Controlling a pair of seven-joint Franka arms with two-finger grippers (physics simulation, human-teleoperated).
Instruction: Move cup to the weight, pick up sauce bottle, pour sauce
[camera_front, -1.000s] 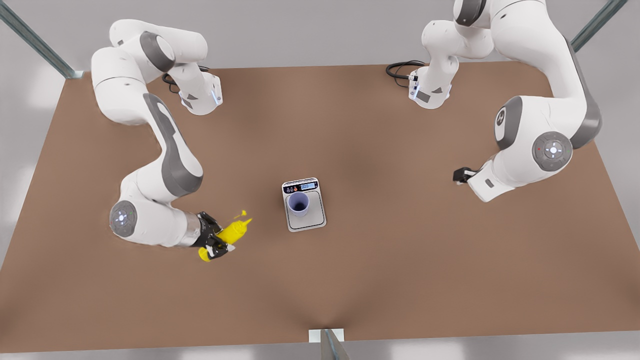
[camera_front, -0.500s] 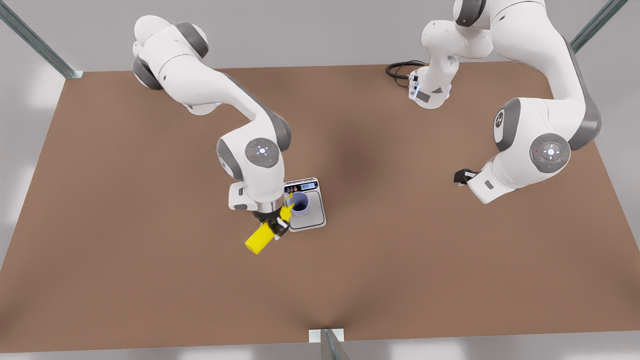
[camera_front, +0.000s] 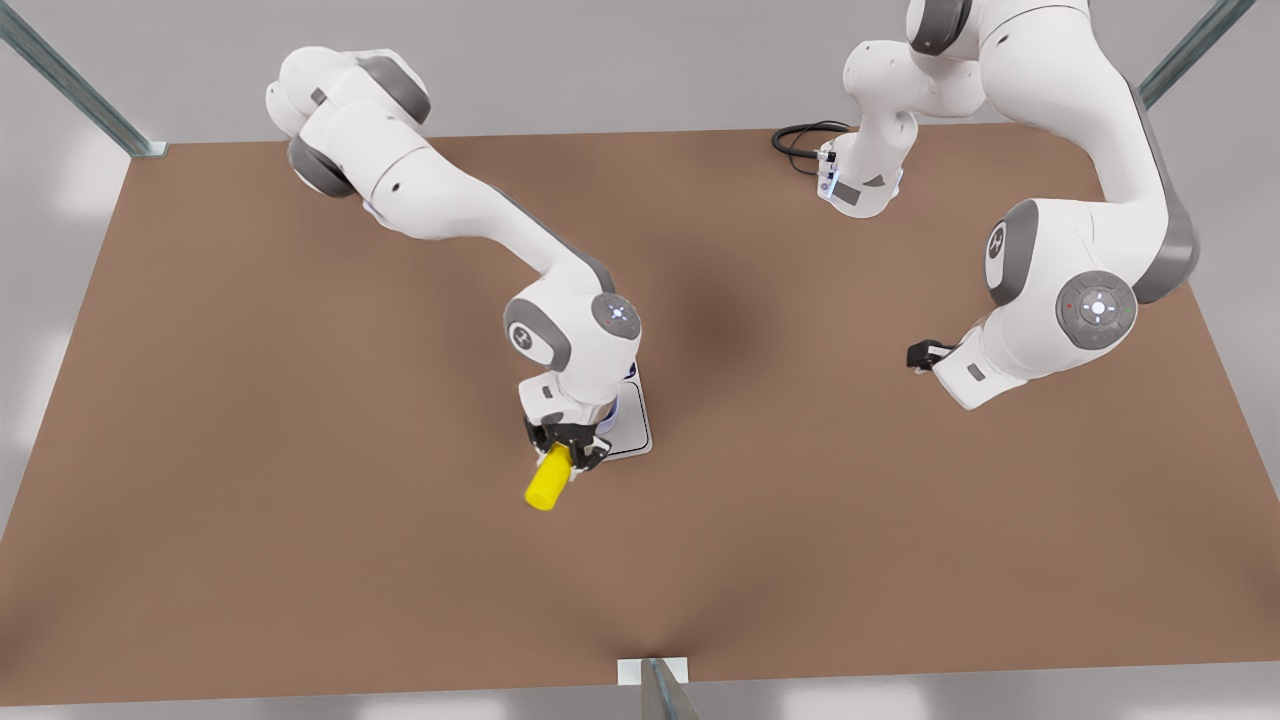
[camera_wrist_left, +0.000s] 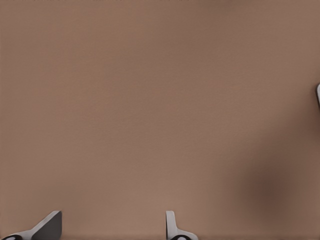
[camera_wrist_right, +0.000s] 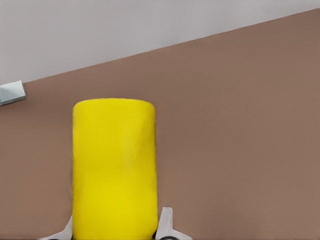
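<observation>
At center-left of the table (camera_front: 300, 560), the right gripper (camera_front: 568, 450) clamps the sauce bottle (camera_front: 548, 485), whose base juts toward 7 o'clock while its nozzle end hides under the wrist above the weight (camera_front: 634, 432). Bare brown surface lies all round. Toward 3 o'clock, well in from the edge, the left gripper (camera_front: 918, 353) waits, fingers (camera_wrist_left: 172, 227) spread.

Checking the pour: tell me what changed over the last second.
The right gripper, shut on the sauce bottle, swung from the front view's left to over the weight, tipping the bottle base-up; its wrist now hides the cup. The left gripper waited, open, at the front view's right.
</observation>
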